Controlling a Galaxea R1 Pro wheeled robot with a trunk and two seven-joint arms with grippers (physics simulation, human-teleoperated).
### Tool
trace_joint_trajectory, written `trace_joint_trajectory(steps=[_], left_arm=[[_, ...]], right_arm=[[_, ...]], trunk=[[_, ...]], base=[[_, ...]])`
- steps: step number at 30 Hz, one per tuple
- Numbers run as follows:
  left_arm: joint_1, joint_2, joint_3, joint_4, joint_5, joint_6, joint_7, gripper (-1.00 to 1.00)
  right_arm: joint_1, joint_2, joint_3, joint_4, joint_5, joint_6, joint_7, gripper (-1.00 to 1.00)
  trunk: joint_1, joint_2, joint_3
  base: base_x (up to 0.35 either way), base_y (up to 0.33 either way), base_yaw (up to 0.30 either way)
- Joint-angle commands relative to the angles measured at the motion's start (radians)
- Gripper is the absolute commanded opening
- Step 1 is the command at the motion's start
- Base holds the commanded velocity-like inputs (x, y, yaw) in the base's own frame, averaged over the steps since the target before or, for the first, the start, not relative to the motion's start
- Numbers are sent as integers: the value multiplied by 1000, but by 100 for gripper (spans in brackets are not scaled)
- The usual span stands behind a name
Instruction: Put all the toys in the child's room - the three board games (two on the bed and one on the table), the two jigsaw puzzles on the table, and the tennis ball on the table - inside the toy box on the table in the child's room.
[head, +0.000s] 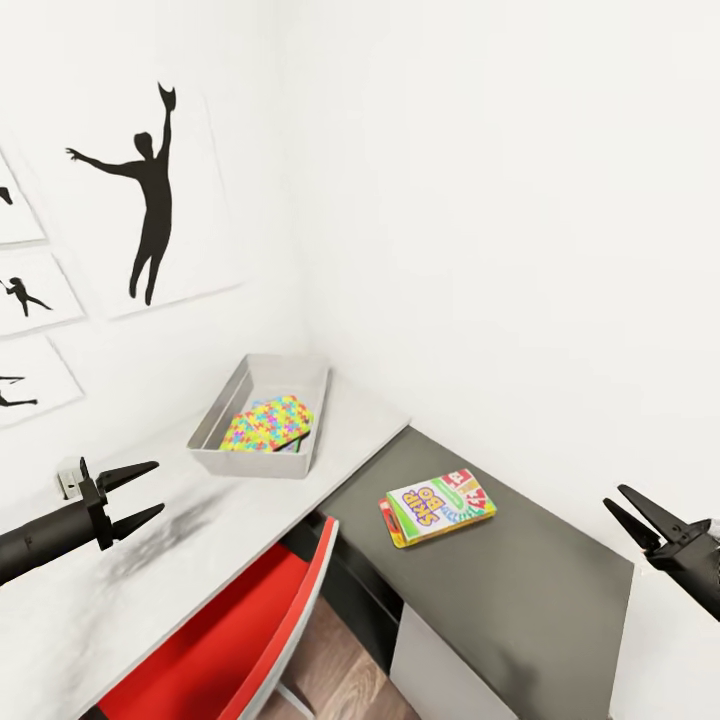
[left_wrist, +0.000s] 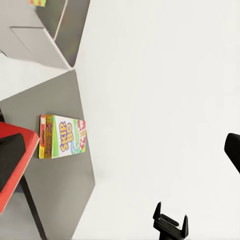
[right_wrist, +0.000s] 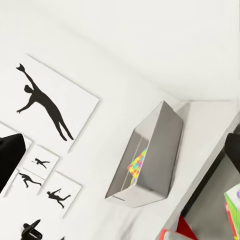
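— Where are the toys?
— A jigsaw puzzle (head: 268, 422) lies inside the toy box (head: 225, 413), at the table's (head: 150, 560) back corner against the walls. The SKIP-BO board game (head: 437, 506) lies flat on the lower dark wing, near the wall.
— The grippers?
— The left gripper (head: 143, 493) and right gripper (head: 628, 513) both hang with fingers spread, grasping nothing.

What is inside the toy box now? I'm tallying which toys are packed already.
In the toy box lies a jigsaw puzzle, with a dark edge showing beneath it; whatever else is underneath is covered.
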Motion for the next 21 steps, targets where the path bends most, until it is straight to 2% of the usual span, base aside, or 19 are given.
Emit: trace_joint_trajectory(steps=[1, 8, 21], left_arm=[[0, 0, 1, 0, 7, 4, 7, 100], [0, 0, 1, 0, 8, 4, 7, 100], [0, 0, 1, 0, 9, 4, 7, 100]], right_arm=[[-1, 0, 2, 0, 0, 2, 2, 100], [-1, -2, 8, 1, -2, -58, 3, 100], [-1, -2, 9, 2, -2, -65, 2, 100]], trunk=[[0, -2, -1], [0, -2, 7], [0, -2, 22]], base=[[0, 0, -220], [0, 0, -220], [-15, 0, -220]])
